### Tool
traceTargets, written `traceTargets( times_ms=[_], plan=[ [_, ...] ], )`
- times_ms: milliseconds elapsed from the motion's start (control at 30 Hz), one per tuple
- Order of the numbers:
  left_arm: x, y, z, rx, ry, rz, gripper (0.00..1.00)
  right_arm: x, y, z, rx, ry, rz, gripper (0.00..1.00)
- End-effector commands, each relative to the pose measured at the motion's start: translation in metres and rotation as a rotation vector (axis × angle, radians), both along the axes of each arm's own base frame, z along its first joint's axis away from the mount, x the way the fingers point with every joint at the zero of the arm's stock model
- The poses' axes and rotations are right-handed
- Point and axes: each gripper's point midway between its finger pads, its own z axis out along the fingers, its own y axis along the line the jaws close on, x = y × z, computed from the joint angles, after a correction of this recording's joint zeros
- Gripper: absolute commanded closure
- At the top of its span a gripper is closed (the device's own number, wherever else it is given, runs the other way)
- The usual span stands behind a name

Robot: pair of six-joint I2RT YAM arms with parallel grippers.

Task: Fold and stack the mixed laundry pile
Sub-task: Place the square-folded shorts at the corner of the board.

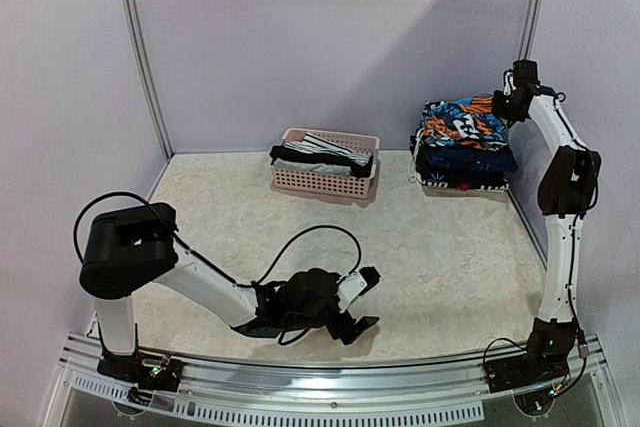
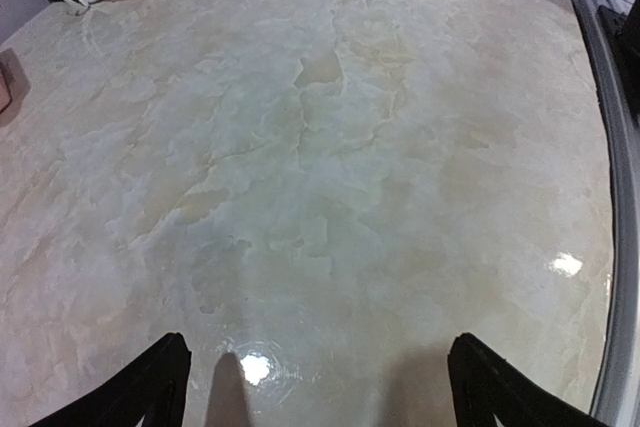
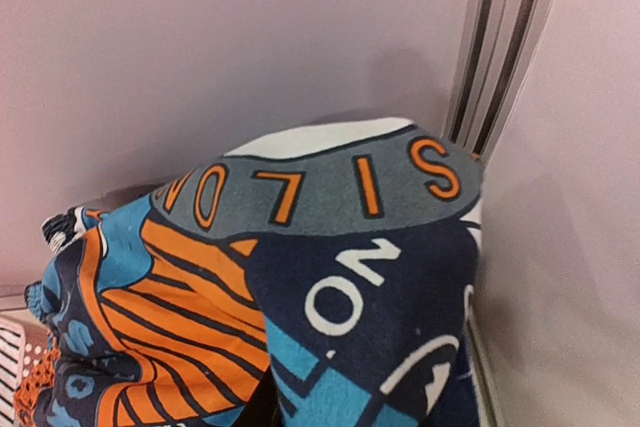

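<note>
**A:** Two heaps on one wide pale tabletop (image 1: 420, 267). The bigger is the folded stack (image 1: 465, 162) in the far right corner. It has the orange-and-blue patterned garment (image 1: 458, 122) on top and navy pieces (image 1: 470, 159) beneath.

**B:** And the other?

**A:** The pink basket (image 1: 300, 183) sits at the far middle, well apart from the stack. Black-and-white striped pieces (image 1: 322, 152) are draped across it, unfolded by the look of them.

**B:** Claws?

**A:** The left claw (image 1: 368, 299) lies low near the front edge, its fingers spread wide over bare tabletop, holding nothing. The right claw (image 1: 500, 107) is up at the top of the stack, against the patterned garment. Its wrist view is filled with cloth, and the claw is slightly parted.

**B:** How will the striped ones handle?

**A:** Light and limp, I'd judge, and likely to slump and drag. They're neither fragile nor slippery. Best to pinch a hem or corner lying over the basket rim, so only one layer lifts. A grab in the middle could bring up several.
</note>
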Motion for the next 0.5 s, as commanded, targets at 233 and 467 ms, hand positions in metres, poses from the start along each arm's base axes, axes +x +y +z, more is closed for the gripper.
traceTargets(
  times_ms=[233,467],
  plan=[
    [-0.001,0.0,-0.007,0.023,-0.022,0.001,0.09,0.012,-0.018,0.021,-0.088,-0.107,-0.086,0.17],
    [-0.002,0.0,-0.007,0.017,-0.021,0.0,0.09,-0.007,-0.003,0.041,-0.005,-0.126,-0.157,0.08]
  ],
)
